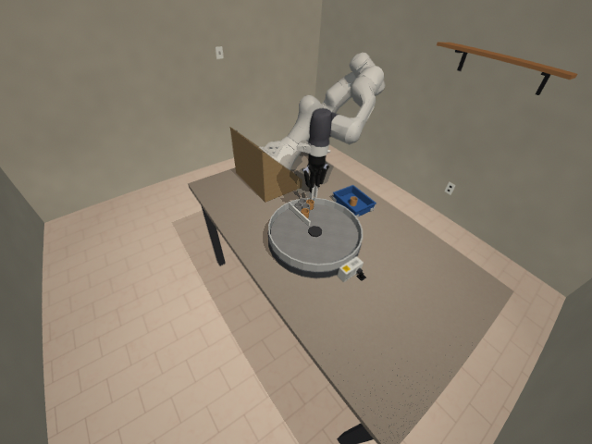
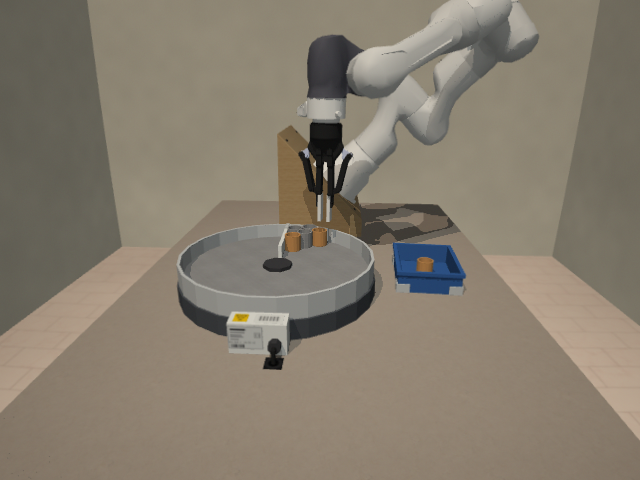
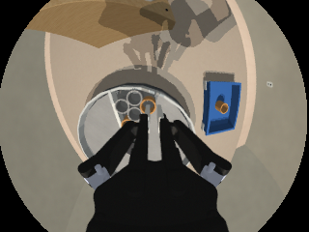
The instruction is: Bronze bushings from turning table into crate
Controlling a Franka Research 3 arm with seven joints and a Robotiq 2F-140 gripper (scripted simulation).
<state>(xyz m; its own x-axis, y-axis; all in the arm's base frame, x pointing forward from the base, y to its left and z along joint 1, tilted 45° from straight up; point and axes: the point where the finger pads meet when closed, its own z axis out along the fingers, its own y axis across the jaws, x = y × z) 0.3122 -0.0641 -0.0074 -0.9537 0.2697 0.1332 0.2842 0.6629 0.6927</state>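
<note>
My gripper (image 1: 314, 197) (image 2: 324, 220) (image 3: 154, 110) is open by a narrow gap, with nothing between its fingers. It hangs above the back of the grey turning table (image 1: 334, 243) (image 2: 232, 276) (image 3: 97, 121), over the rear bronze bushing (image 1: 311, 204) (image 2: 319, 237) (image 3: 142, 105). Another bronze bushing (image 1: 304, 211) (image 2: 292, 242) stands nearer the hub, partly hidden by the gripper in the wrist view. Three steel bushings (image 2: 306, 239) stand close beside them. A third bronze bushing (image 1: 353, 201) (image 2: 424, 264) (image 3: 221, 107) is in the blue crate (image 1: 363, 211) (image 2: 429, 285) (image 3: 213, 125).
A thin white divider (image 1: 299, 214) (image 2: 281, 245) (image 3: 116, 108) rises beside the bushings. A raised wall rings the turning table. A wooden panel (image 1: 248, 165) (image 2: 289, 180) (image 3: 97, 29) stands behind it. A white control box (image 1: 350, 268) (image 2: 258, 333) is at its front.
</note>
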